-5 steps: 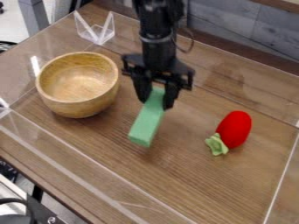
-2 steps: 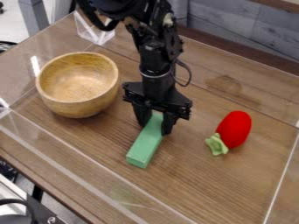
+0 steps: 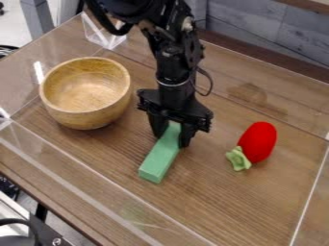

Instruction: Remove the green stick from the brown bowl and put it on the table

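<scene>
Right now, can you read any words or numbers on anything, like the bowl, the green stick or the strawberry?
None: no words, numbers or labels can be read anywhere.
The brown bowl, the green stick, the red strawberry toy and the table are all plain.
The gripper shows no readable marking either.

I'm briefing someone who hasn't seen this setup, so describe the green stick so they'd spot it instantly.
On the wood-grain table, look right of the brown bowl, beneath the black end effector. The green stick slants there, its upper end between the fingers. It is flat, plain and rectangular, unlike the strawberry toy with its small leafy stem.
</scene>
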Controlling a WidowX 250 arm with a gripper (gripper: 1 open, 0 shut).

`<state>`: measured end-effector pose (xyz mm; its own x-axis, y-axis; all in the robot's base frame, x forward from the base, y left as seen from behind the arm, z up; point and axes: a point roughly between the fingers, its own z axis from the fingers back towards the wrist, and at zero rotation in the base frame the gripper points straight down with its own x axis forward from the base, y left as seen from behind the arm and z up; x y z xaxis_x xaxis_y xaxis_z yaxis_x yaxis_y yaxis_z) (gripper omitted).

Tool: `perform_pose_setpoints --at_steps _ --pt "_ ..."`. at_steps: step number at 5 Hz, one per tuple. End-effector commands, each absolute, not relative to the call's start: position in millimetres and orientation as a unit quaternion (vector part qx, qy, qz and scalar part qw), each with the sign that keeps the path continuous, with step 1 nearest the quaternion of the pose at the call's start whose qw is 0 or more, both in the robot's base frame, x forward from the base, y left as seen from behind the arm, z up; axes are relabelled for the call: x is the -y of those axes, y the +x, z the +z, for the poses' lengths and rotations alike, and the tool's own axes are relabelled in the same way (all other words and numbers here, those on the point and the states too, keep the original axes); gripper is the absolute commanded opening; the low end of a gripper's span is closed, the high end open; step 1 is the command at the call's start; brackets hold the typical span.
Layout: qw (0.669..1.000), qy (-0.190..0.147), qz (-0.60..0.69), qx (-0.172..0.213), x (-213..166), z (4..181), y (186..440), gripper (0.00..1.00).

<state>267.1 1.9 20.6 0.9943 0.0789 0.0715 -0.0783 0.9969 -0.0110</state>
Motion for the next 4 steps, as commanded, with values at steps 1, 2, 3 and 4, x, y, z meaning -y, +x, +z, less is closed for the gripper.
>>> perform_pose_setpoints --at_steps 1,2,3,4 --pt "0.999 0.001 0.023 0.039 0.9 18.5 268.4 0.0" --pt "0.999 0.004 0.019 0.038 0.8 17.4 268.2 0.0" --pt "0.999 -0.002 0.023 0.043 -0.2 28.3 270.0 1.0" --pt "0.998 -0.01 0.029 0.053 -1.5 43.1 272.2 1.0"
